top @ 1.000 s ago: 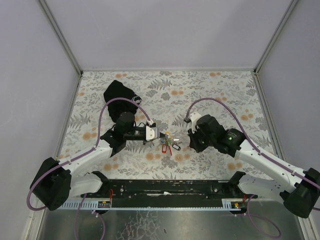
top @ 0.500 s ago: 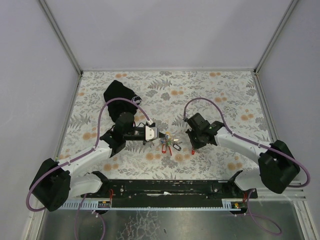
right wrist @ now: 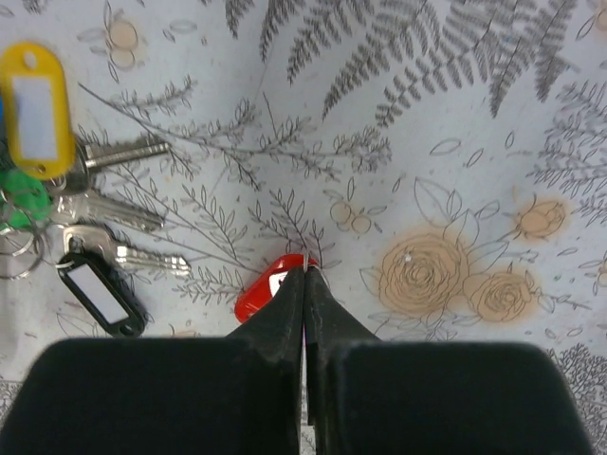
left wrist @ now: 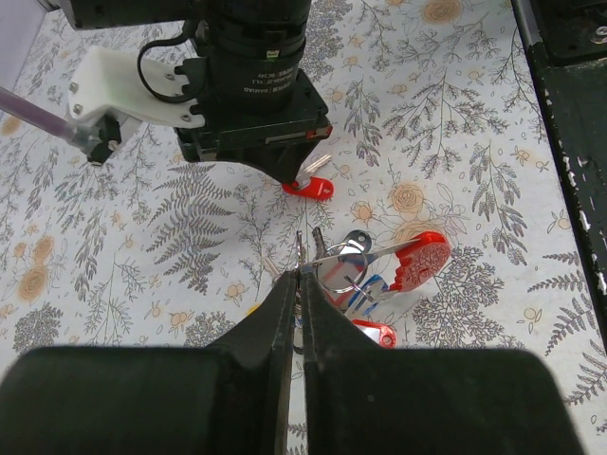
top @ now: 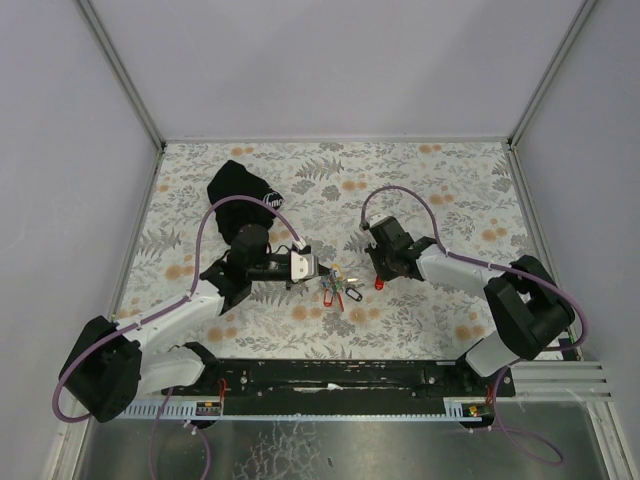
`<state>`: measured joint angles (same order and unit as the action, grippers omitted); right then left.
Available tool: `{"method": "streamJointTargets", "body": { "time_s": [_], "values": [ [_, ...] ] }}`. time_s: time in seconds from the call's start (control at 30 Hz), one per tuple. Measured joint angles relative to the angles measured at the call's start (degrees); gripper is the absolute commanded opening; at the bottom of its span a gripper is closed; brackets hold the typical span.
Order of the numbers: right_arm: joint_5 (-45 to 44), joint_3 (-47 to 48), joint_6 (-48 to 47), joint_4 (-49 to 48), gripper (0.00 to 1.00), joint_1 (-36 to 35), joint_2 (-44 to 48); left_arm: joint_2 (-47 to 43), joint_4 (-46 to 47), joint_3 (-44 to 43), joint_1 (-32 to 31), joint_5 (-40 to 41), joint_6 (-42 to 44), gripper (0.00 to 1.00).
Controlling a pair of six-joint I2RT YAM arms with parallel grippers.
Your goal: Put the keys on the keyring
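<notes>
- Keys (top: 338, 287): bunch hanging from the left claw above mid-table (top: 430, 190), with yellow tag (right wrist: 36, 109) and black tag (right wrist: 100, 294) fanned out.
- Left claw (left wrist: 299, 275): jaws pressed together, pinching the bunch's ring (left wrist: 332, 268).
- Right claw (right wrist: 305, 275): jaws pressed together on a separate red tag (right wrist: 266, 292), just right of the bunch.
- Pouch (top: 240, 190): far left on the table, well apart from the bunch.
</notes>
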<state>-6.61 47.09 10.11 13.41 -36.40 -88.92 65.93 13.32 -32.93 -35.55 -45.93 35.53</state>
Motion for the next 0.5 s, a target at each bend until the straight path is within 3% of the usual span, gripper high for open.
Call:
{"method": "streamJointTargets", "body": {
  "time_s": [0.37, 0.5],
  "values": [
    [-3.34, -6.99, 0.52, -14.05, 0.00, 0.04, 1.11, 0.13, 0.15, 0.00, 0.00, 0.00, -0.39, 0.00],
    [-4.50, -10.45, 1.07, -19.34, 0.10, 0.04, 2.60, 0.15, 0.42, 0.00, 0.00, 0.00, -0.61, 0.00]
  ]
}}
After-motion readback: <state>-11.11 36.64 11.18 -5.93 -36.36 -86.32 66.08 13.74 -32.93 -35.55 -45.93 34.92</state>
